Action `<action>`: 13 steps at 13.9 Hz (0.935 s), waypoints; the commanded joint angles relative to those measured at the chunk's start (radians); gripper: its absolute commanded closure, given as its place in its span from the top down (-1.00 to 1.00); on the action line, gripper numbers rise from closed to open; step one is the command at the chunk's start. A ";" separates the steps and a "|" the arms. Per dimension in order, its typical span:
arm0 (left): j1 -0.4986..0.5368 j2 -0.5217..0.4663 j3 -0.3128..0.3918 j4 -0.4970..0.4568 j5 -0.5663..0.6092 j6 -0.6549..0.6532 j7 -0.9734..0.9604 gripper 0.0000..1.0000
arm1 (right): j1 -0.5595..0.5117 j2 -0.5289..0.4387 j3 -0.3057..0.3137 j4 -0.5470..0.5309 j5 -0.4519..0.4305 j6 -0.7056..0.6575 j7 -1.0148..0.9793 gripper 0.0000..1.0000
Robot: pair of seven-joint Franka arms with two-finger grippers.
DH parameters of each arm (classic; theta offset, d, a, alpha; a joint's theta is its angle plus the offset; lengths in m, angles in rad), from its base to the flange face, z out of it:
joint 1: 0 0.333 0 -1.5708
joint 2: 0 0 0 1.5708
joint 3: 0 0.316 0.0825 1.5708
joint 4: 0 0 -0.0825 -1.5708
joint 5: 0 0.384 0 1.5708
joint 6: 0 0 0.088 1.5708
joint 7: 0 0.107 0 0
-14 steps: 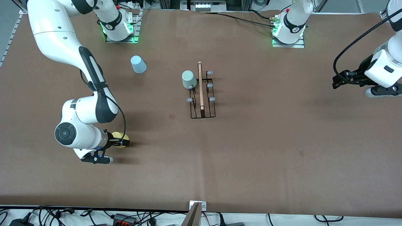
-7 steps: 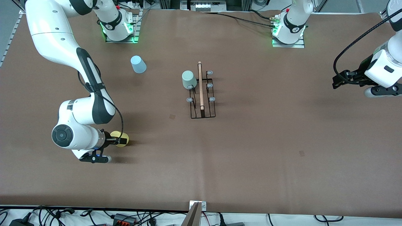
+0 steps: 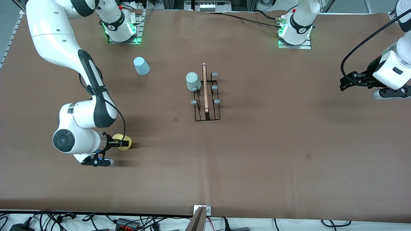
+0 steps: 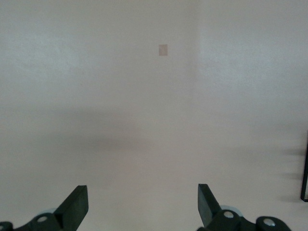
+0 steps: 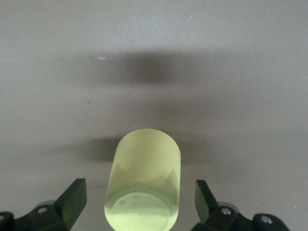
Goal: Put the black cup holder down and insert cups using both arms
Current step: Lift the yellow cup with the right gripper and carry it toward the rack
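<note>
On the plain brown table (image 3: 273, 134) stand a yellow cup and a light blue cup; the black cup holder (image 3: 207, 96) has a pale green cup on it, a light wooden handle and grey-blue caps, and both white arms carry black tools

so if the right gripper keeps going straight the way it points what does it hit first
The yellow cup: it lies between the open fingers of the right gripper, so the palm would likely meet it first, though how deep it sits is unclear.
</note>
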 commanded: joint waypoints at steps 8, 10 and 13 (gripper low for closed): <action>0.013 0.008 -0.009 0.021 -0.020 -0.016 -0.004 1.00 | 0.004 -0.016 0.023 0.012 -0.013 -0.064 -0.012 -0.55; 0.013 0.008 -0.009 0.021 -0.020 -0.016 -0.004 1.00 | 0.006 -0.040 0.103 0.063 -0.012 -0.128 -0.056 -0.55; 0.013 0.011 -0.009 0.026 -0.021 -0.014 -0.002 1.00 | 0.014 -0.066 0.290 0.066 -0.016 -0.161 0.034 -0.55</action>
